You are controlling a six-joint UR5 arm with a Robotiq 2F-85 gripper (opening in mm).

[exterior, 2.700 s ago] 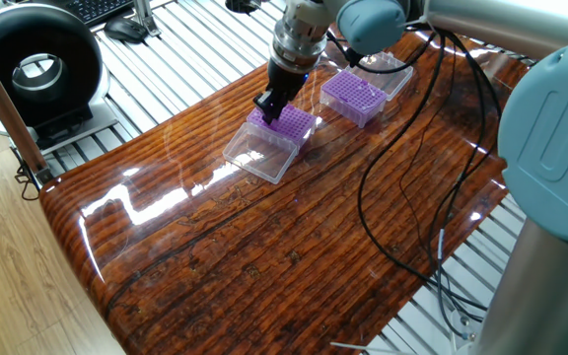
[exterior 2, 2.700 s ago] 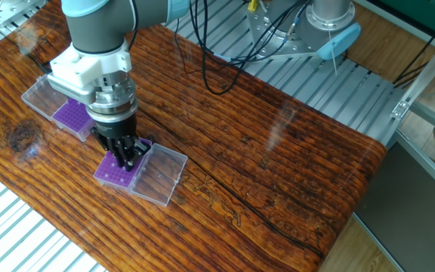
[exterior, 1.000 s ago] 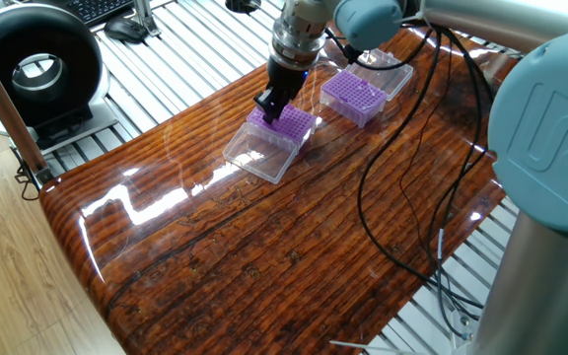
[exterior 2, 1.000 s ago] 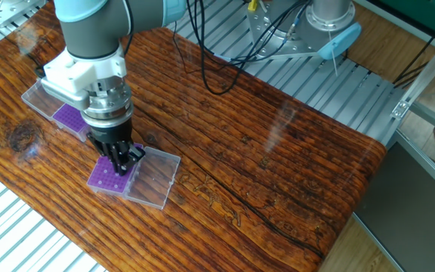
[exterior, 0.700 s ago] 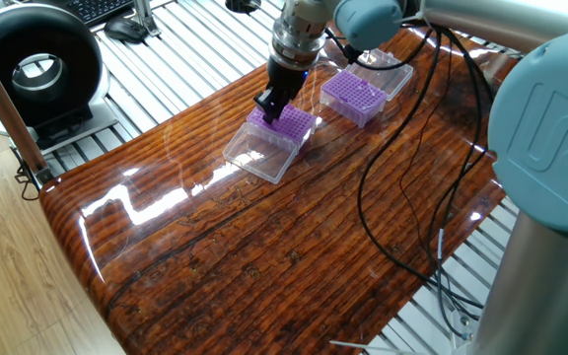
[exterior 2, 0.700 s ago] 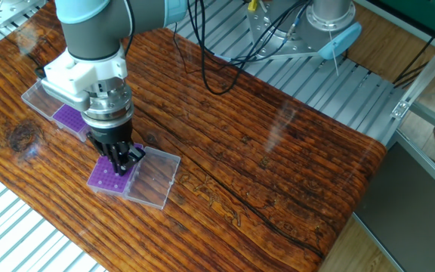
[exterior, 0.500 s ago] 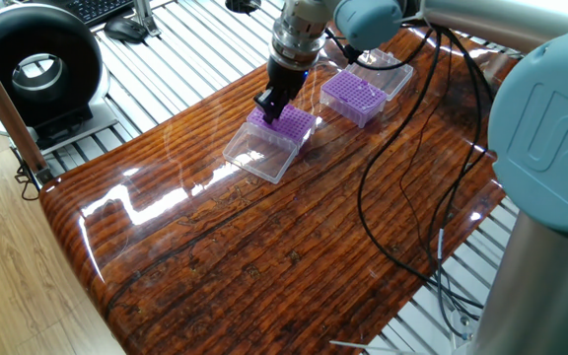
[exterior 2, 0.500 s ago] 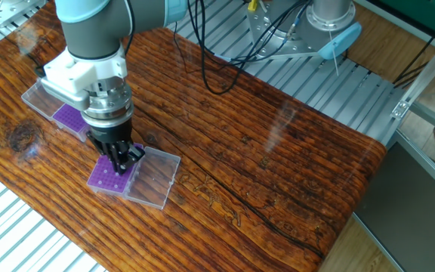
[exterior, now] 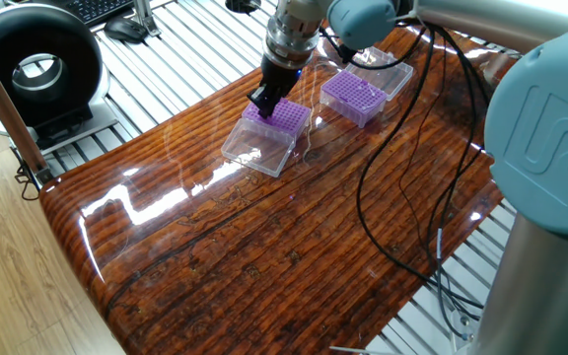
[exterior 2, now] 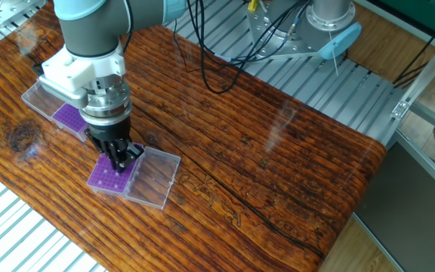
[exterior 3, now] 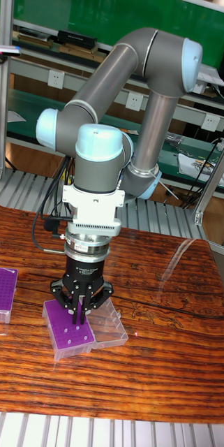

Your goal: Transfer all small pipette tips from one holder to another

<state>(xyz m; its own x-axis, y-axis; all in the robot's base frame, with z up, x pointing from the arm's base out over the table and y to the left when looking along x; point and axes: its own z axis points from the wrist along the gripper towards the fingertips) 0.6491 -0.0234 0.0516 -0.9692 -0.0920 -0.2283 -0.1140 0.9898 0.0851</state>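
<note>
Now the gripper (exterior 3: 77, 313) hangs over the nearer purple box (exterior 3: 68, 330), fingers nearly together, seemingly pinching a small pipette tip (exterior 3: 78, 312).

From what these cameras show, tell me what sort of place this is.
Probably a lab or workshop robot test bench: green workbenches with wall sockets behind, and purple tip boxes on a wood-grain table.

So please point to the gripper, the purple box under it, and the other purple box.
gripper (exterior 3: 79, 312): tall fixed view, between its fingertips.
purple box under the gripper (exterior 2: 106, 177): the other fixed view, dotted top face.
other purple box (exterior: 351, 95): one fixed view, top face.
</note>
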